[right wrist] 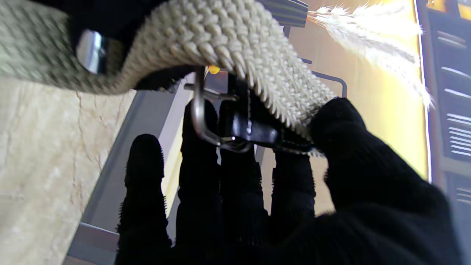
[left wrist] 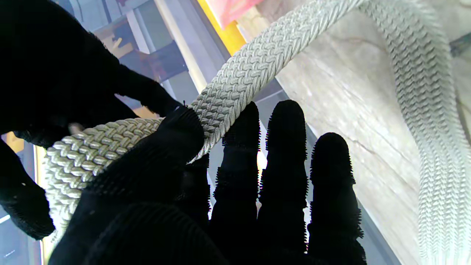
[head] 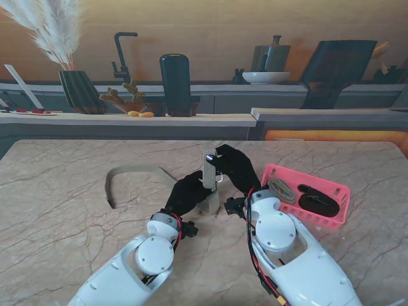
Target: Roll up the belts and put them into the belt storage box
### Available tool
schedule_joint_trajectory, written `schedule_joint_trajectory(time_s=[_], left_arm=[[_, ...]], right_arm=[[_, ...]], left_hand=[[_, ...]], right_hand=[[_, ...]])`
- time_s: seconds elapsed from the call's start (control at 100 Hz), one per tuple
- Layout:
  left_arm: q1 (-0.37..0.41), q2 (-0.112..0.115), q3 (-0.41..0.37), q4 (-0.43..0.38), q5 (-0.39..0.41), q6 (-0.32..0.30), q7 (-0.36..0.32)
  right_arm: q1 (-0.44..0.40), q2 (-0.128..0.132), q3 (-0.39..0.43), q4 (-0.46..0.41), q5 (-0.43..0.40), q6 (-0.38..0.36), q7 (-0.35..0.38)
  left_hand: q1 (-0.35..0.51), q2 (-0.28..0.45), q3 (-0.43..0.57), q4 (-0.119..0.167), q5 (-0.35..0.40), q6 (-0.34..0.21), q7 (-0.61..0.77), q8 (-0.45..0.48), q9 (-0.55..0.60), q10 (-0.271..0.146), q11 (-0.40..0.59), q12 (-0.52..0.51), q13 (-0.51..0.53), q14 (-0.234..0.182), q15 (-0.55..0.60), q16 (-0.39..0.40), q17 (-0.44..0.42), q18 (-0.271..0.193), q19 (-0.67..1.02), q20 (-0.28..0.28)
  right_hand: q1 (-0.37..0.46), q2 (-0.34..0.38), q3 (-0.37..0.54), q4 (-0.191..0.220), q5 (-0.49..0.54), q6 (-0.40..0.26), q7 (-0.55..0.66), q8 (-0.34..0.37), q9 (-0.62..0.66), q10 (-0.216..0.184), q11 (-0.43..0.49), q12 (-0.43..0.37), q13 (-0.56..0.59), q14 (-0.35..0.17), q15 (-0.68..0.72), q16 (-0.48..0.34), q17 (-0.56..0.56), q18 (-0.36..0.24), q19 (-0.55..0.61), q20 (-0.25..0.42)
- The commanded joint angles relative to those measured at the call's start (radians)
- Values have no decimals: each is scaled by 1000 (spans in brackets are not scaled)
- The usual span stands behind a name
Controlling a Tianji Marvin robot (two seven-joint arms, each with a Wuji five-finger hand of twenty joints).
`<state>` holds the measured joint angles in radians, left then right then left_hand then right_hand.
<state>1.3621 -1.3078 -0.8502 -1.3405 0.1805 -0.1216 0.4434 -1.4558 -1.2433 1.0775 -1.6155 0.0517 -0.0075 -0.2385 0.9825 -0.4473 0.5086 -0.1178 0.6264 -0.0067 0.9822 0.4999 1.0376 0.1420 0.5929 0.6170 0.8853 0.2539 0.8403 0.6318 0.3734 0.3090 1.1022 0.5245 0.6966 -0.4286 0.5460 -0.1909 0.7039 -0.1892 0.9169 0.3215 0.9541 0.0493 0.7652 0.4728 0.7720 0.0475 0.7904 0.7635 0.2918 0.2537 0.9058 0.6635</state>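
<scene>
A beige woven belt [head: 137, 173] trails in a loop over the marble table toward my left, and its buckle end [head: 210, 167] is lifted between my two black-gloved hands. My left hand [head: 189, 191] is shut on the belt [left wrist: 235, 77], thumb pressing it against the fingers [left wrist: 239, 147]. My right hand [head: 237, 167] is shut on the buckle end [right wrist: 220, 40], and the metal buckle [right wrist: 206, 121] hangs by its fingers [right wrist: 235, 176]. The pink belt storage box [head: 319, 185] lies to my right, holding a rolled beige belt [head: 280, 190] and a black belt [head: 317, 199].
A counter runs behind the table's far edge, with a dark vase of pampas grass [head: 76, 89], a black cylinder [head: 175, 84] and a small plant [head: 127, 99]. My white forearms [head: 280, 242] fill the table's near edge.
</scene>
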Motion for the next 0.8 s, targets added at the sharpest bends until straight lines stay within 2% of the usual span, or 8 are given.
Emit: schedule_joint_trajectory(time_s=[0.0,0.21,0.35,0.38,0.41,0.5,0.67,0.79], left_arm=[[-13,-16,3,14,15,11,23],[-37,-33,14,51,53,32,86],[-44,-40,19,66,82,36,125],[-45,-41,19,67,86,36,128],[-44,-41,19,66,87,38,131],[-39,-42,15,58,81,40,135],[-28,-37,7,48,86,37,134],[-24,-36,3,43,93,32,139]], right_arm=[[-10,-7,-1,-4,1,19,11],[-14,-14,-4,-11,72,88,24],[-10,-23,-15,-3,107,116,18],[-9,-26,-17,0,114,121,14],[-7,-29,-20,4,120,126,8],[0,-38,-29,17,129,140,-14],[9,-54,-34,35,149,166,-53],[20,-57,-37,53,142,180,-56]], left_hand=[[-33,-36,26,-9,-22,-36,67,29,27,-34,47,28,0,-35,35,23,-13,-24,47,26],[-73,-77,51,-13,-111,22,48,10,-22,-38,115,77,-18,-50,75,50,-33,-33,55,35],[-153,-50,115,-16,-218,88,-155,-23,-124,-65,133,105,-89,-54,47,56,-80,-36,34,35],[-179,-37,125,-6,-269,95,-217,-29,-198,-58,116,102,-135,-48,11,50,-108,-30,18,33],[-236,2,160,34,-338,104,-283,-43,-311,-47,110,15,-199,-41,-37,47,-146,-28,-3,33],[-261,20,138,47,-476,115,-414,-125,-545,-23,-32,-116,-397,-37,-176,-6,-245,-46,-67,11],[-289,29,96,51,-474,113,-773,-344,-814,-3,-164,-233,-605,-53,-319,-96,-352,-99,-177,-51],[-294,40,79,55,-480,99,-922,-387,-844,8,-349,-360,-697,-68,-375,-137,-402,-139,-234,-86]], right_hand=[[59,53,129,42,74,-118,81,18,-59,13,-14,23,-68,-16,-64,-38,-29,-3,-25,9],[37,31,190,45,106,-54,71,-1,-206,33,-115,-17,-161,-18,-234,-146,-83,-12,-85,-2],[28,26,206,48,112,-37,70,-10,-225,32,-135,-36,-179,-19,-259,-162,-97,-16,-95,-2],[27,27,207,48,112,-36,69,-12,-228,31,-135,-37,-182,-21,-260,-163,-99,-17,-95,-2],[27,28,208,49,111,-34,69,-13,-231,34,-134,-38,-186,-20,-260,-163,-102,-18,-96,-2],[24,29,208,55,106,-30,69,-20,-244,35,-122,-38,-199,-22,-252,-160,-108,-21,-95,1],[21,25,210,65,98,-16,72,-40,-258,38,-97,-40,-213,-19,-230,-155,-115,-23,-87,5],[12,6,228,74,105,7,81,-62,-259,49,-79,-45,-217,-8,-211,-153,-114,-17,-76,6]])
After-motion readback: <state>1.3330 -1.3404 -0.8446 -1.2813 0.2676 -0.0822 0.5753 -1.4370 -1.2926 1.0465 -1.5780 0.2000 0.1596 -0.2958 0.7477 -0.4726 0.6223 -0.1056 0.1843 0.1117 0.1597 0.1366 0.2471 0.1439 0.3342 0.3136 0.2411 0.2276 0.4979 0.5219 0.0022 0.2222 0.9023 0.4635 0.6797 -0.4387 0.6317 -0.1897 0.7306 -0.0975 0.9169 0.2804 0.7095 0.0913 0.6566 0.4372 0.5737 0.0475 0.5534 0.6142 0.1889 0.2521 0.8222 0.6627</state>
